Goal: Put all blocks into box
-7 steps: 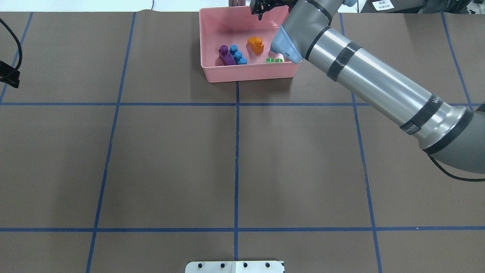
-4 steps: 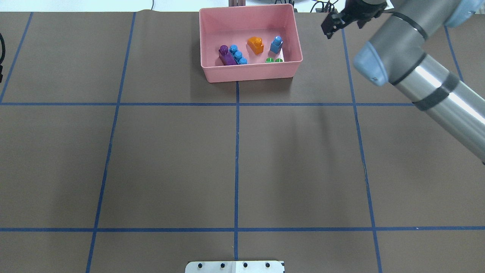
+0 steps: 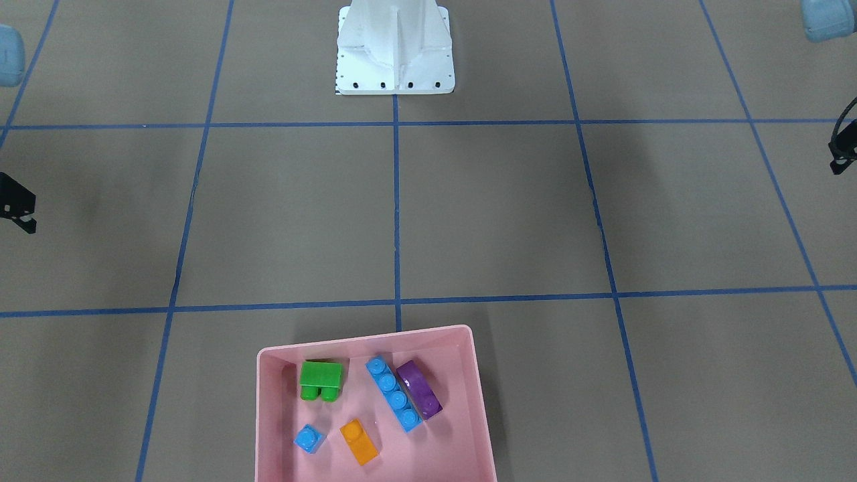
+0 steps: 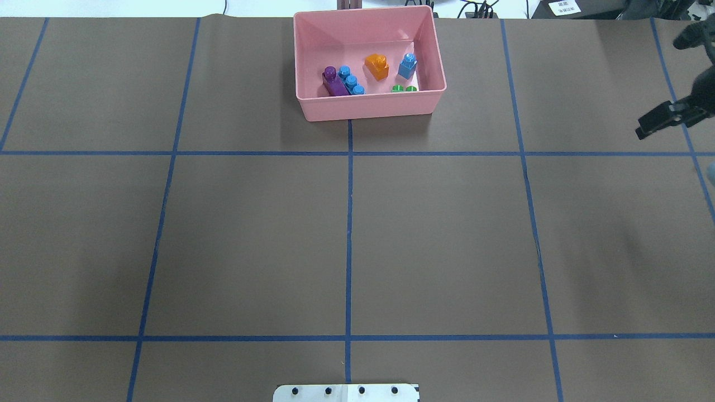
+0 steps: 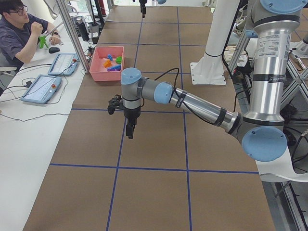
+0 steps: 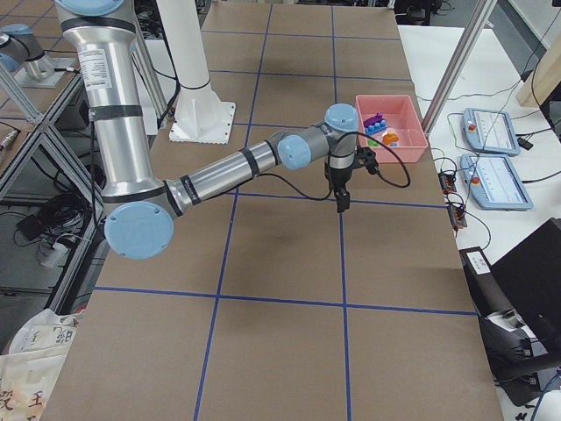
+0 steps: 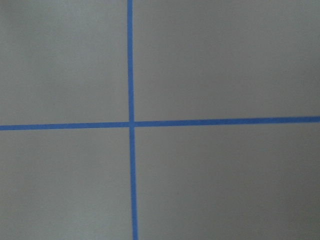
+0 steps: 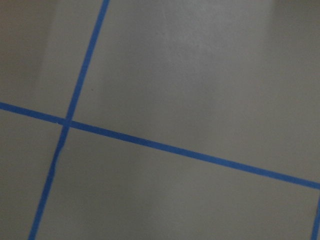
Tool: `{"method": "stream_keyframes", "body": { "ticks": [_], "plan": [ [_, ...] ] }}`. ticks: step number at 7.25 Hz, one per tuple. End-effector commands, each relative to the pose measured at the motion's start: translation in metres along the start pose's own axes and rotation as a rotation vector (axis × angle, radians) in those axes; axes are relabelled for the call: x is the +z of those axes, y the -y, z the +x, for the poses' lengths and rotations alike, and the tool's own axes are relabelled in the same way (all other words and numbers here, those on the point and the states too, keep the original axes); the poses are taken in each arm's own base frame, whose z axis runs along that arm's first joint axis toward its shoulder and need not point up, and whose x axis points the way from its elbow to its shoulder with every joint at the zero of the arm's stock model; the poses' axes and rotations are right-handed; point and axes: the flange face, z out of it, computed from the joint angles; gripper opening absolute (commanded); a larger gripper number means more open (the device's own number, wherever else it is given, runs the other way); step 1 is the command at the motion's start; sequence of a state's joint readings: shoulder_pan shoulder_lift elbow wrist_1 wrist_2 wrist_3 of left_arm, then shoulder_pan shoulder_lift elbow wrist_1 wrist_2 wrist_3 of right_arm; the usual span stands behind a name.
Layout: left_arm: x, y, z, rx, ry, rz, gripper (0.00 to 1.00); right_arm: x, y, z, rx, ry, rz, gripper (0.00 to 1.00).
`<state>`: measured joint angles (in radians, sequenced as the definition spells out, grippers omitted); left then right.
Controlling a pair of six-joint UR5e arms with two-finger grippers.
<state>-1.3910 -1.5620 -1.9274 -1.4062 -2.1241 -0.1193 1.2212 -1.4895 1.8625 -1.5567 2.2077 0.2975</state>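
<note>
Front-facing view: you have all five blocks (image 3: pixel 393 393) inside the box (image 3: pixel 365 333). The left gripper (image 3: pixel 840 150) and right gripper (image 3: pixel 17 211) are cut off at opposite edges, well apart from the box, so I cannot tell whether either is apart or together. Overhead view: the box sits at the far edge of the mat (image 4: pixel 251 240), so any needless reach toward it risks shoving it off or spilling blocks. Side and wrist views: both grippers point down over the mat's lines (image 7: pixel 131 124), and if you sweep an arm low it could snag and shift the mat.
</note>
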Motion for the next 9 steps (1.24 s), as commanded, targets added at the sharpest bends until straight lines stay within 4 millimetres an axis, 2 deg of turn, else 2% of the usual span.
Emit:
{"method": "stream_keyframes", "body": {
  "ticks": [1,2,3,4,5,6,9],
  "plan": [
    [0.008,-0.033,-0.072,0.014,-0.007,-0.028,1.00,0.010,-0.065,0.081,0.041,0.004,-0.042,1.00],
    [0.020,-0.047,-0.091,-0.010,-0.135,-0.041,1.00,-0.002,-0.081,0.112,0.068,0.081,-0.038,1.00],
    [0.040,-0.063,-0.108,0.054,-0.188,-0.062,1.00,-0.002,-0.100,0.144,0.151,0.129,-0.044,1.00],
    [0.056,-0.069,-0.125,0.036,-0.198,-0.083,1.00,-0.004,-0.121,0.163,0.169,0.136,-0.039,1.00],
    [0.062,-0.067,-0.130,0.019,-0.201,-0.094,1.00,-0.004,-0.138,0.178,0.134,0.134,-0.037,1.00],
    [0.062,-0.064,-0.130,0.019,-0.199,-0.091,1.00,-0.003,-0.146,0.186,0.147,0.134,-0.037,1.00],
    [0.059,-0.055,-0.128,-0.055,-0.185,-0.056,1.00,-0.009,-0.151,0.198,0.202,0.133,-0.052,1.00]
  ]
}}
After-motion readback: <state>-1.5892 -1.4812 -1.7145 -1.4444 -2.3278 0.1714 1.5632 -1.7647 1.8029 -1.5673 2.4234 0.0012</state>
